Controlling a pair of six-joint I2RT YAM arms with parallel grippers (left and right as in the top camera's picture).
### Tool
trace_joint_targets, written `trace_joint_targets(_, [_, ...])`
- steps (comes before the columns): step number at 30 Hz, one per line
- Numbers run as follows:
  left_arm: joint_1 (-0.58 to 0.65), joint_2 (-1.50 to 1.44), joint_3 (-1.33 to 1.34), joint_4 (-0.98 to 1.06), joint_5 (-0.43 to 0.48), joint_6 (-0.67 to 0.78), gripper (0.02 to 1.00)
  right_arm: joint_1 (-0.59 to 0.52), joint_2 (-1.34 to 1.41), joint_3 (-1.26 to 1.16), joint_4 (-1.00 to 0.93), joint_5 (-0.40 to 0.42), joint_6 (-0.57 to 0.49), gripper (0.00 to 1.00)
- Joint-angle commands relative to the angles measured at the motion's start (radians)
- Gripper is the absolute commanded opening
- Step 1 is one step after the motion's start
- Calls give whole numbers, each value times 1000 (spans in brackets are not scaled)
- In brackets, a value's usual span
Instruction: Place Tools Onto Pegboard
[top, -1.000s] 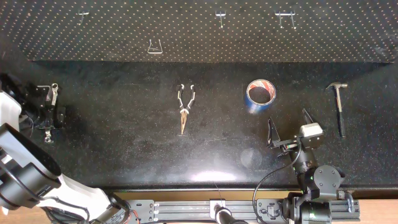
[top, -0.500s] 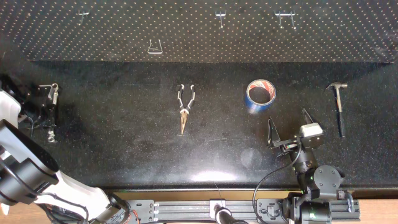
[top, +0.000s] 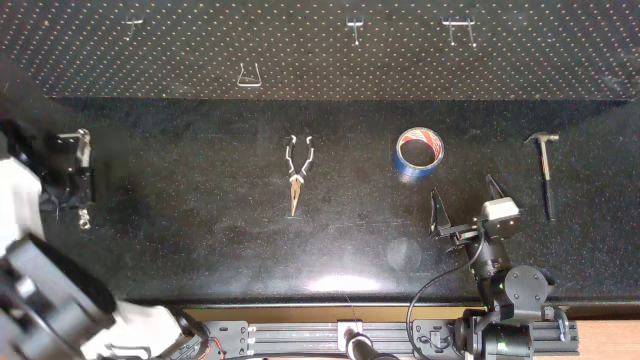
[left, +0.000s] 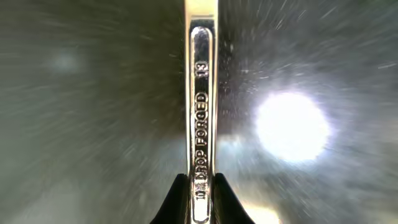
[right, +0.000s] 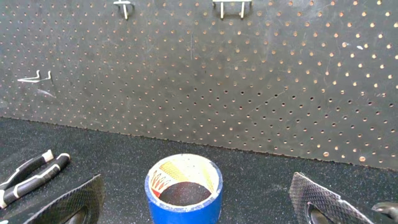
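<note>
Steel wrench (left: 202, 93) is clamped by its shank in my left gripper (left: 200, 183), fingers narrow on it, at the left edge of the desk (top: 200, 230). Over the last second it has swung from slightly skewed to roughly square with that edge, and my left arm looms larger under the top camera. The wrist view streaks too, so I read this as lift-off underway: the pick is done and the carry to the pegboard (top: 320, 60) comes next. My right gripper (top: 462, 192) is spread wide, holding nothing, near the front edge right of centre, unmoved. The tape roll (top: 419, 150) stands just ahead of it. The pliers (top: 298, 175) lie mid-desk and the hammer (top: 545, 170) near the right edge. No bins or trays here. The only holders are the hooks (top: 353, 28) on the pegboard, and no tool hangs on them yet.
</note>
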Motion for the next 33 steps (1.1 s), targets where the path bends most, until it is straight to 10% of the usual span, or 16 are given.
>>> trace_joint_targets(1, [0,-352,-132,5,2,-194,29,-3,-6,-5,1,-6,4,976])
trace_joint_targets(13, [-505,-873,-481,390,1,-371,27,-3,-6,-5,1,-6,4,974])
trace_joint_targets(33, [-489,-595,-547,893,-36,-383,29,-3,-6,-5,1,-6,4,976])
